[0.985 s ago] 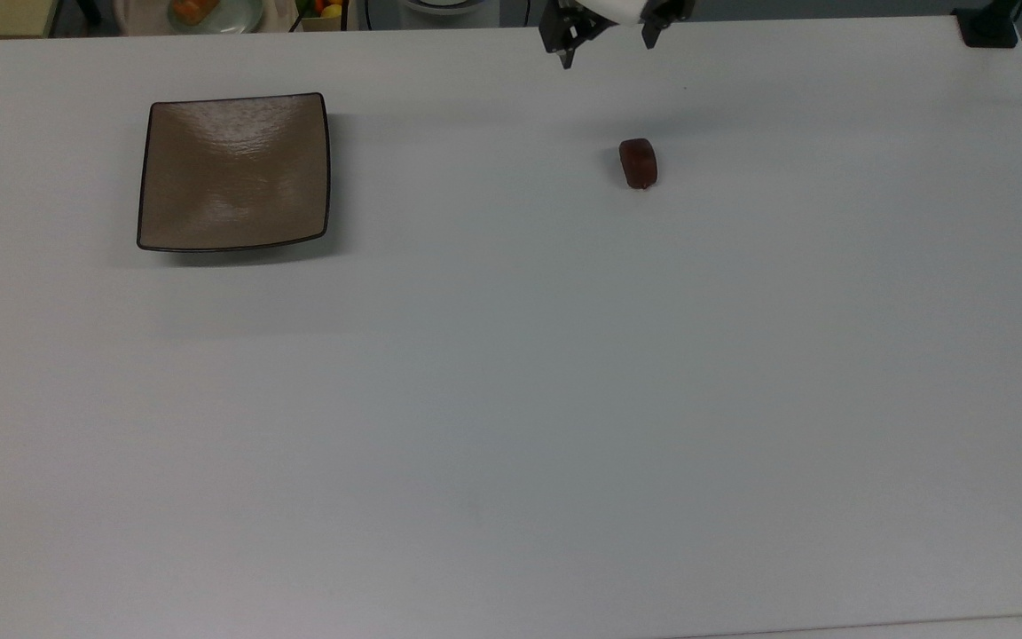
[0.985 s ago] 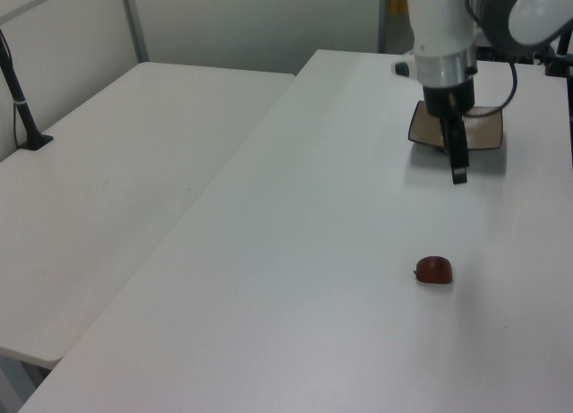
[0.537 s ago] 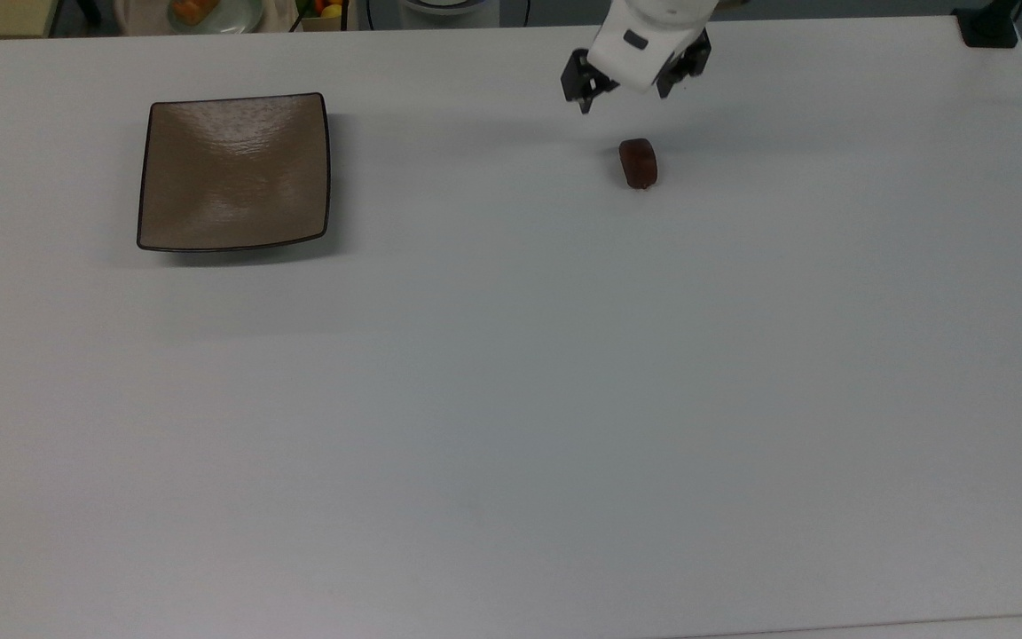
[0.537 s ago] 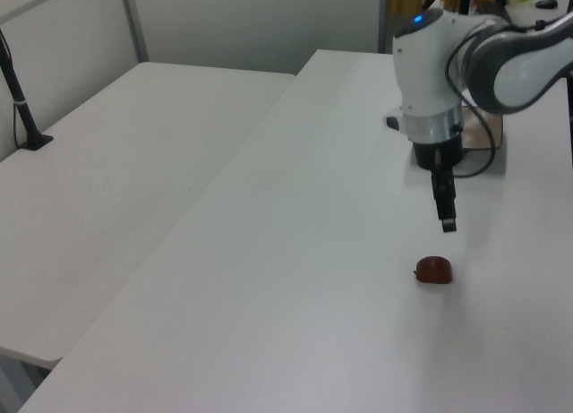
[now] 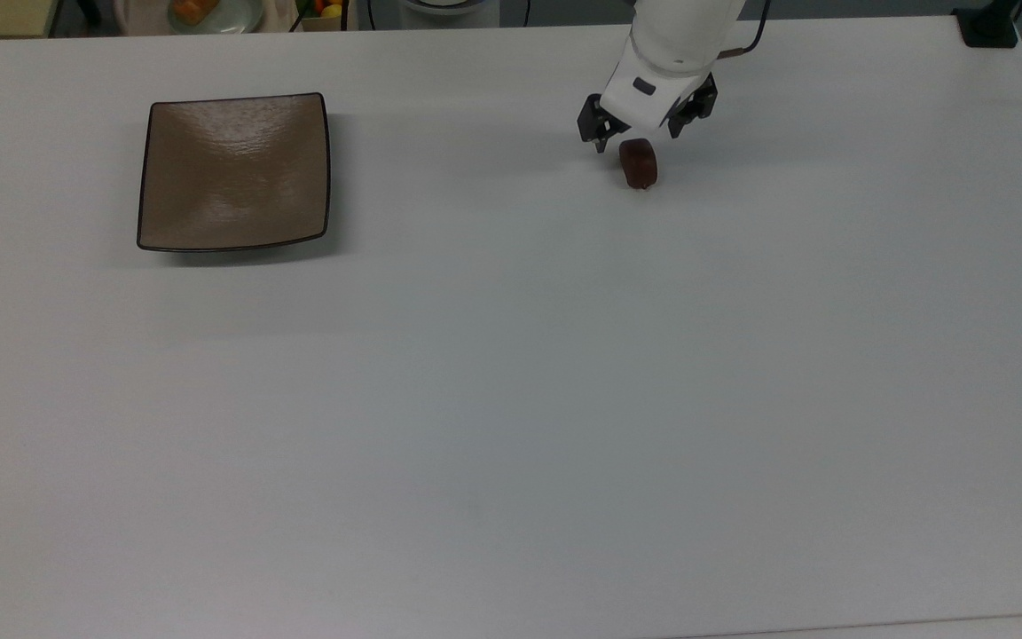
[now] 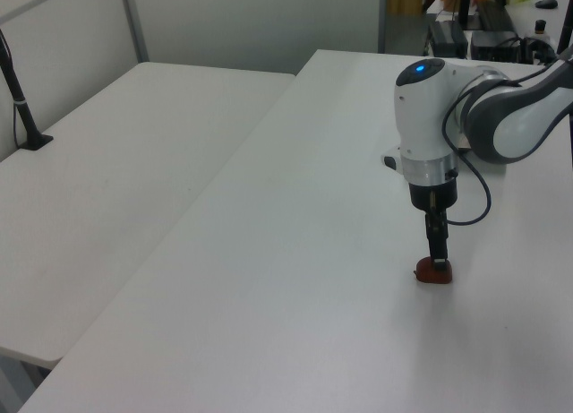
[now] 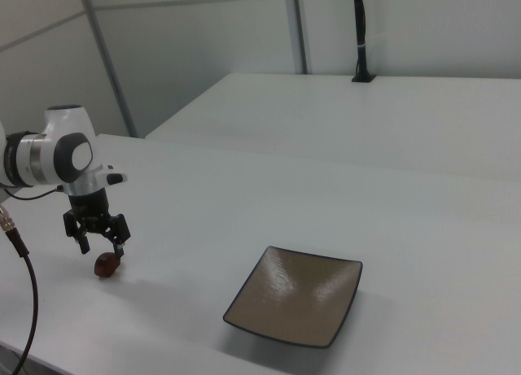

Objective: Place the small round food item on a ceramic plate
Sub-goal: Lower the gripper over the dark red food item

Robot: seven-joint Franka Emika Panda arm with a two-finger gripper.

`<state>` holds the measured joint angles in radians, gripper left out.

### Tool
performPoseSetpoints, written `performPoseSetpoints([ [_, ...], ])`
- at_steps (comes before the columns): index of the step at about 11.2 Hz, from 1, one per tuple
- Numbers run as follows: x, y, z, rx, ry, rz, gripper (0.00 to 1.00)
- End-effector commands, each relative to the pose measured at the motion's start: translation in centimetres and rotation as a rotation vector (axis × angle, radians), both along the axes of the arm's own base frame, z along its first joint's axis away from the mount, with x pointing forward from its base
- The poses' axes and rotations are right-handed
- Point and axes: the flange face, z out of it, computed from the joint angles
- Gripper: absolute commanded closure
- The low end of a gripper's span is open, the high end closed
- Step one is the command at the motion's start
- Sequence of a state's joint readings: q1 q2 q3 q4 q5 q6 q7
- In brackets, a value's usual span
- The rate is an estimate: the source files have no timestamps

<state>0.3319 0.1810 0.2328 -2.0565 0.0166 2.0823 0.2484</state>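
While one white arm is reaching down over the counter (image 5: 511, 399), I am counting just two things lying on it: one small round food item (image 5: 638, 163) and one ceramic plate (image 5: 234, 172). The tool (image 5: 638, 135) is hanging with its fingers spread wide, one on either side of the food item's far end in the top view, and not closing on it. In the left view the fingertips are sitting right at the top of the dark red lump (image 6: 433, 271); whether they are touching it I cannot tell. In the right view the tool (image 7: 98, 241) is poised just above the lump (image 7: 107, 263), with the square tan plate (image 7: 295, 305) sitting well apart toward the right view's right.

Compared with a second ago, the tool is standing much lower and closer: then it was hovering up near the counter's far edge in the top view, well clear of the food. The food item and the plate are lying where they were.
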Motion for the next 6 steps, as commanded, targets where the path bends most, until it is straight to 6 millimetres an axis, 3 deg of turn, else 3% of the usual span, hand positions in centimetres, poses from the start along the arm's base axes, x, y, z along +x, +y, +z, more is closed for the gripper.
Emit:
performPoseSetpoints([
  [1,-1.3,0.4,-1.4,0.018,-0.033,-0.008,0.0],
  [4,-1.6,0.6,-2.5,0.016,-0.054,0.014,0.0],
  [5,-1.9,0.5,-2.8,0.014,-0.054,0.019,0.04],
  [6,-1.8,0.5,-2.9,0.009,-0.063,0.029,0.15],
])
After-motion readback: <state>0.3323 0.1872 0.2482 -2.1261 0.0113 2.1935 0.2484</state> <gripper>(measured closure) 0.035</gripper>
